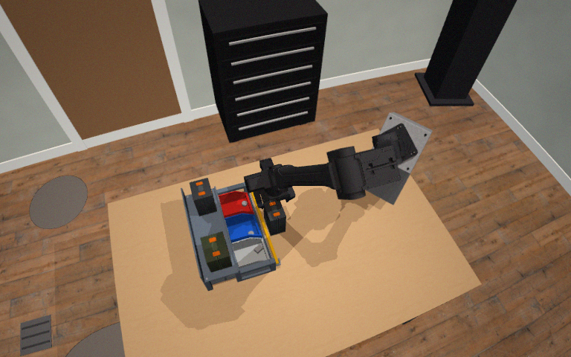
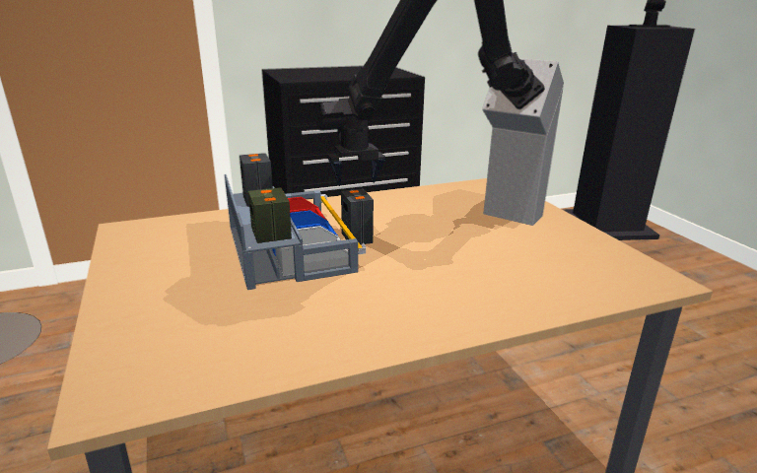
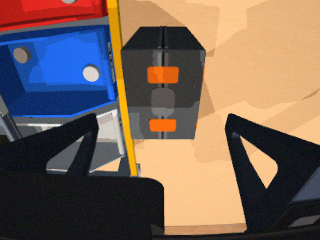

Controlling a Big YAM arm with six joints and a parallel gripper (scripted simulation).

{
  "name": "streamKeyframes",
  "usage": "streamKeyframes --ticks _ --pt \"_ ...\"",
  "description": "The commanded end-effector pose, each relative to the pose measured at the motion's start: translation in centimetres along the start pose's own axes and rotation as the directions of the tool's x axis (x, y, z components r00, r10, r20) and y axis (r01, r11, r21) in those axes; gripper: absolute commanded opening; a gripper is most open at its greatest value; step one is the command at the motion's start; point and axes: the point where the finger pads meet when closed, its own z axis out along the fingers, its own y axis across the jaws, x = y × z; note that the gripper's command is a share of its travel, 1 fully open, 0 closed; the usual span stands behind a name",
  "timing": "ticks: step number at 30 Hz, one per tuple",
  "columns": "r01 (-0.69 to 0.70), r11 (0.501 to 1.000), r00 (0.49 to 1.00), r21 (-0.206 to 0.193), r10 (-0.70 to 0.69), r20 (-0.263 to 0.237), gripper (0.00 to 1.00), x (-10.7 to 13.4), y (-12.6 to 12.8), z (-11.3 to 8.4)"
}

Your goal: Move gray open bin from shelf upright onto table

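The gray open bin (image 1: 249, 253) (image 2: 315, 238) sits upright at the near end of the gray shelf (image 1: 190, 229) (image 2: 237, 222), with a small part inside it. In the wrist view its corner (image 3: 108, 136) shows at lower left, mostly hidden by a finger. A blue bin (image 1: 242, 227) (image 3: 56, 74) and a red bin (image 1: 235, 204) sit behind it in the same row. My gripper (image 1: 271, 196) (image 2: 357, 164) (image 3: 161, 120) is open and empty. It hangs above the black box (image 1: 275, 217) (image 2: 357, 214) (image 3: 163, 94) just right of the shelf's yellow rail (image 1: 265, 230) (image 3: 122, 94).
On the shelf's upper level stand a green box (image 1: 215, 251) (image 2: 268, 212) and another black box (image 1: 202, 195) (image 2: 254, 170). The arm's gray pedestal (image 2: 518, 156) stands at the table's back right. The table (image 1: 357, 273) (image 2: 390, 334) stretches wide to the right and front.
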Motion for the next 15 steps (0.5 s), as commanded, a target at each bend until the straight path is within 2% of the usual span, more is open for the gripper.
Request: streamKeyframes --ticks 1,10,11,15 --pt "0.016 1.000 1.000 0.002 -0.016 -0.011 1.00 0.72 0.64 0.00" --pt "0.009 1.000 1.000 0.012 -0.009 -0.011 1.00 0.54 0.19 0.29" --pt "0.009 1.000 1.000 0.012 -0.009 -0.011 0.00 0.54 0.19 0.29" --pt "0.008 1.000 1.000 0.012 -0.008 -0.011 0.00 0.54 0.19 0.29"
